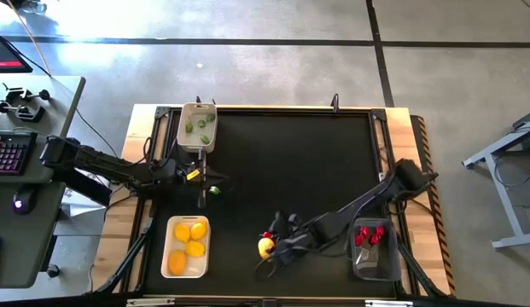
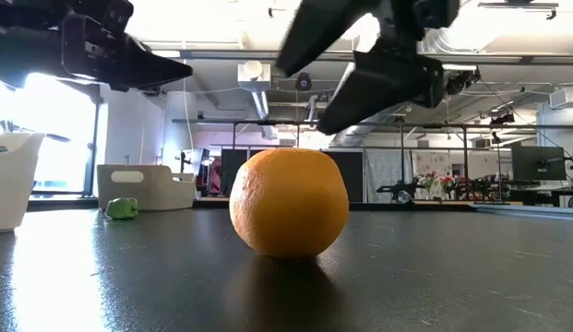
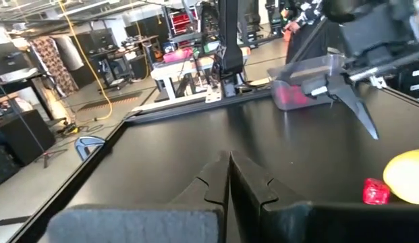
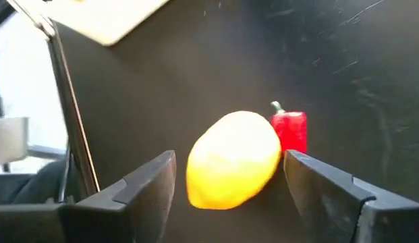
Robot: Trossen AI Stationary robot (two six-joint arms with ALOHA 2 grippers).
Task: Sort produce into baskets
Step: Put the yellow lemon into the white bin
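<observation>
You're mostly sorted, but a lemon [image 4: 233, 160], red piece [image 4: 290, 131] and green piece [image 1: 215, 190] are loose on the surface [image 1: 290, 170]; right tool [image 4: 229, 179] open around the lemon, left tool [image 3: 229, 177] closed empty.

Five lemons: four in the white tray [image 1: 170, 228], one loose [image 1: 265, 247]. Green pieces: four in the beige tub [image 1: 184, 117], one [image 1: 215, 190] on the mat. Red pieces: about three in the clear bin [image 1: 375, 266], one pepper [image 4: 290, 131] loose.
</observation>
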